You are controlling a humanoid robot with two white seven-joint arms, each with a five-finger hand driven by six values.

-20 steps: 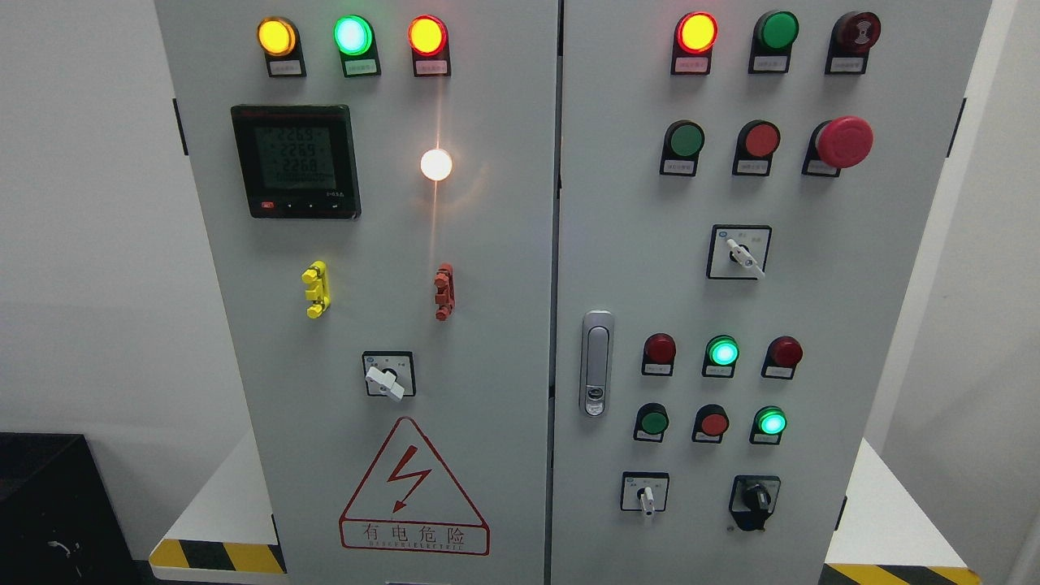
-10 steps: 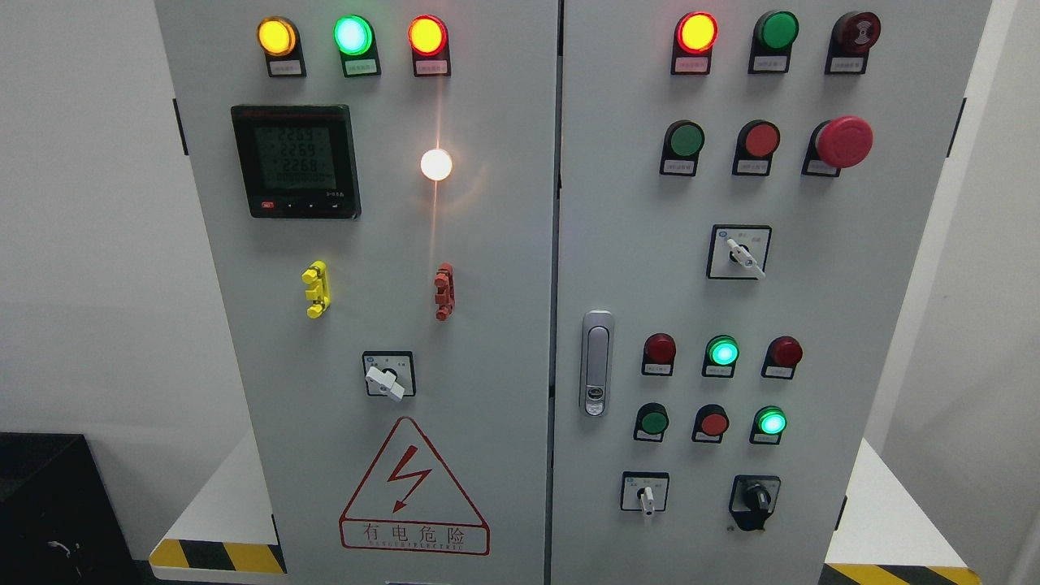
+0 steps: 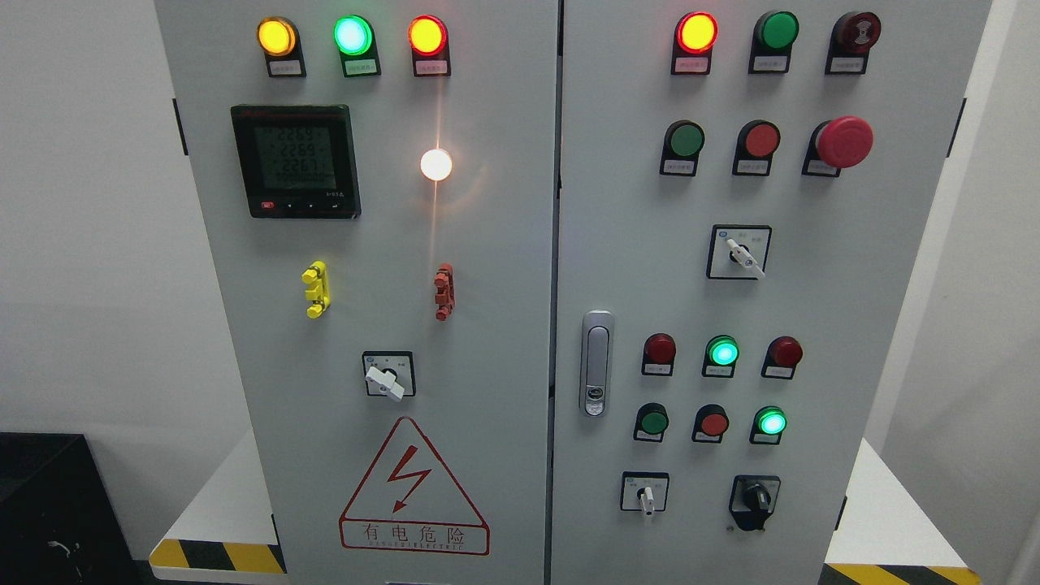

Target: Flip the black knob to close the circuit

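The black knob (image 3: pixel 755 497) sits on a black plate at the lower right of the grey cabinet's right door (image 3: pixel 617 203). Its handle stands close to upright. Neither of my hands nor arms shows in the head view.
White-handled selector switches sit at the lower right (image 3: pixel 645 494), the upper right (image 3: pixel 741 253) and on the left door (image 3: pixel 387 377). A red mushroom stop button (image 3: pixel 843 141), lit lamps, a meter (image 3: pixel 296 160), a door latch (image 3: pixel 596 362) and a high-voltage warning sign (image 3: pixel 413 491) fill the panel.
Only the digits on the meter have changed. The knob and switches have not moved.
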